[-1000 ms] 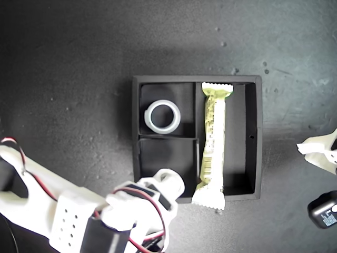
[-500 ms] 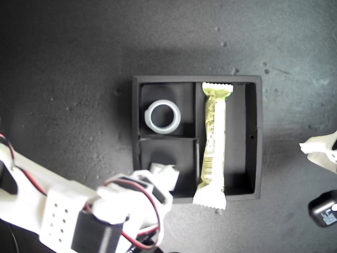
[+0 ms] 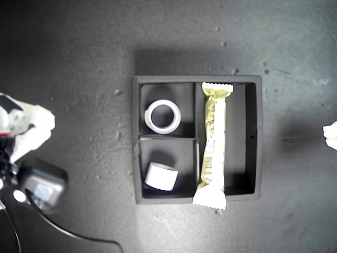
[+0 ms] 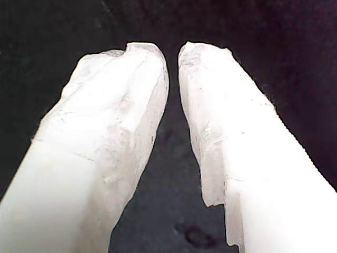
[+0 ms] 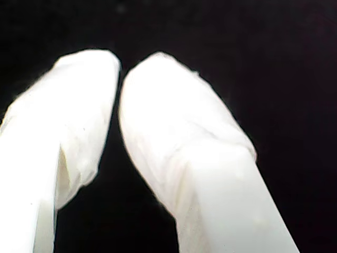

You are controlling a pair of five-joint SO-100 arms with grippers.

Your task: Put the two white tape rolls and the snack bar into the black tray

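- Three task things all sit in the black tray (image 3: 258, 137), well apart from both grippers, and neither wrist view shows any of them
- My first gripper (image 4: 174, 52) is closed down to a thin slit with nothing between its fingers, over bare dark table (image 3: 79, 63)
- My second gripper (image 5: 120, 68) is pressed nearly tip to tip and is also empty, with only darkness beyond it
- One white arm part (image 3: 29, 129) shows at the exterior view's left edge and another (image 3: 331, 134) at its right edge; the wrist views do not tell me which is which
- The snack bar (image 3: 213, 142) lies along the long compartment, but one crimped end rides up over the tray wall and hangs past it. That is the weak point: a nudge to the tray or a passing finger could lever the bar out
- The smaller tape roll (image 3: 161, 176) rests tilted on its side in one small compartment. I judge it could roll against the wall if the tray is jolted, though the walls should hold it
- The wider tape roll (image 3: 149, 117) lies flat in the other small compartment and looks settled
- If either gripper goes back to tuck the bar in, the risk is catching the tray rim with closed fingers and dragging the whole tray, so it should come from above the overhanging end
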